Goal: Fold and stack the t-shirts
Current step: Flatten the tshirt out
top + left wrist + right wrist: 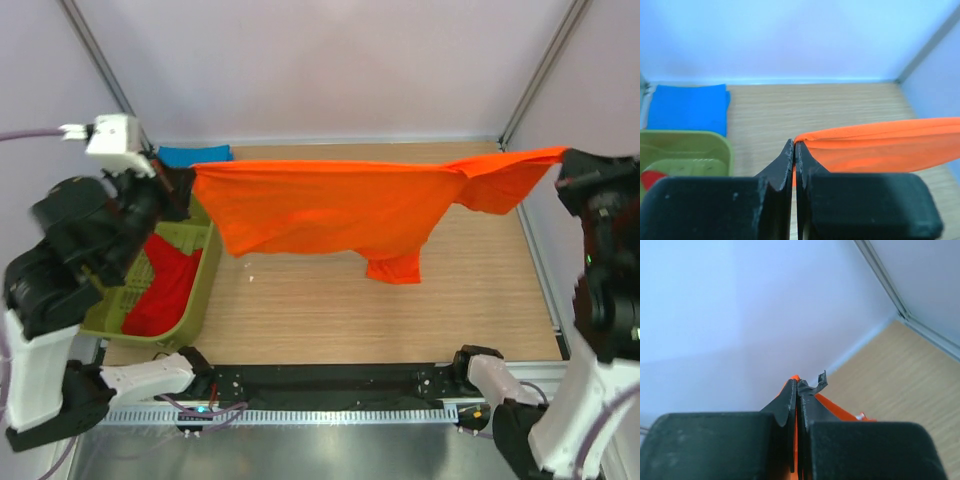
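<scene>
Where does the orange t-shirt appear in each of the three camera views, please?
Top external: the orange t-shirt is stretched across the middle, above the wooden table.
Left wrist: lower right, running from the shut left gripper to the right edge.
Right wrist: a thin sliver at bottom centre, pinched in the shut right gripper.
Shared landmark: the wooden table, visible in all three.

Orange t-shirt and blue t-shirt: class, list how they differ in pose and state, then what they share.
The orange t-shirt hangs spread in the air; the blue t-shirt lies on the table as a neat rectangle. The orange t-shirt is pinched by the left gripper and right gripper; the blue t-shirt is untouched. Both are plain, single-colour cloth.
</scene>
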